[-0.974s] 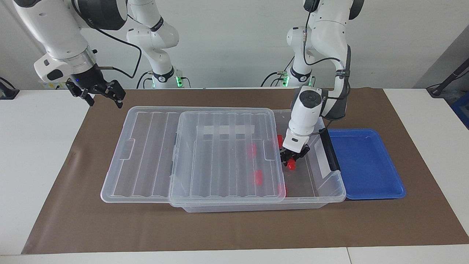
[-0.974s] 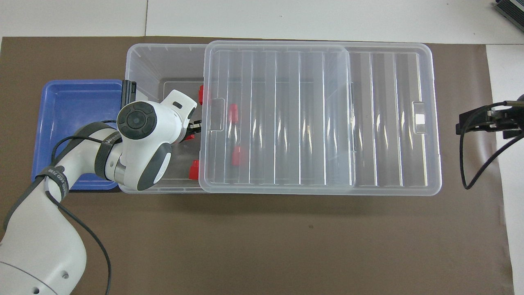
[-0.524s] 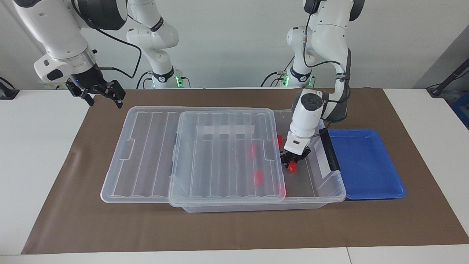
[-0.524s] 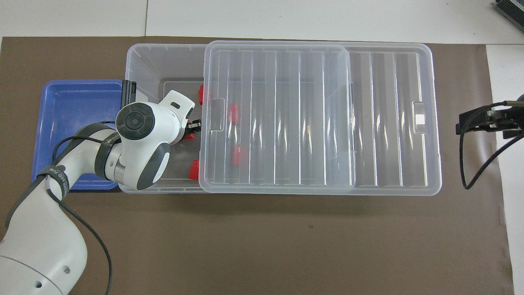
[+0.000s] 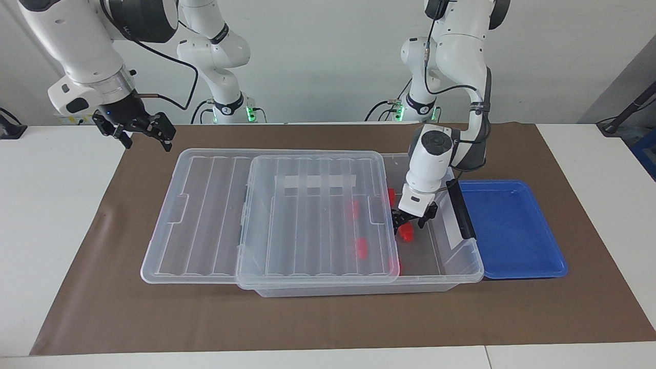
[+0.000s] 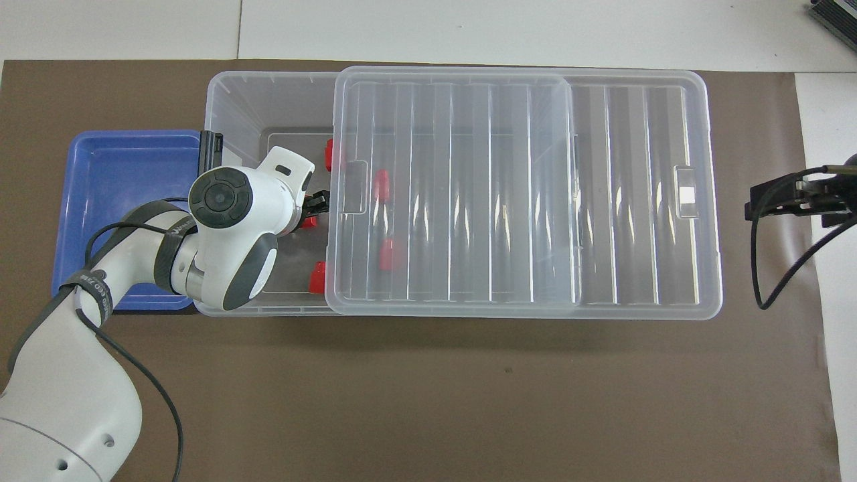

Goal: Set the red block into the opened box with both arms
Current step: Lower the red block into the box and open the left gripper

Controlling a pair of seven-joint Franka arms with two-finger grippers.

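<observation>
The clear box (image 5: 464, 259) lies across the brown mat, its ribbed lid (image 5: 307, 215) slid toward the right arm's end so the end by the blue tray is uncovered. My left gripper (image 5: 409, 224) hangs inside that uncovered end, open. A red block (image 5: 406, 234) lies on the box floor just beneath its fingertips, also seen from overhead as the red block (image 6: 308, 222) beside the left gripper (image 6: 317, 206). Several more red blocks, such as one (image 6: 317, 276), lie in the box, some under the lid. My right gripper (image 5: 137, 131) waits open above the mat at the right arm's end.
A blue tray (image 5: 512, 230) sits against the box at the left arm's end, with nothing in it. The lid overhangs the box toward the right arm's end. A black latch (image 5: 461, 210) stands on the box's end wall beside the left gripper.
My left gripper has opened, leaving the red block on the box floor. The right arm has not moved.
</observation>
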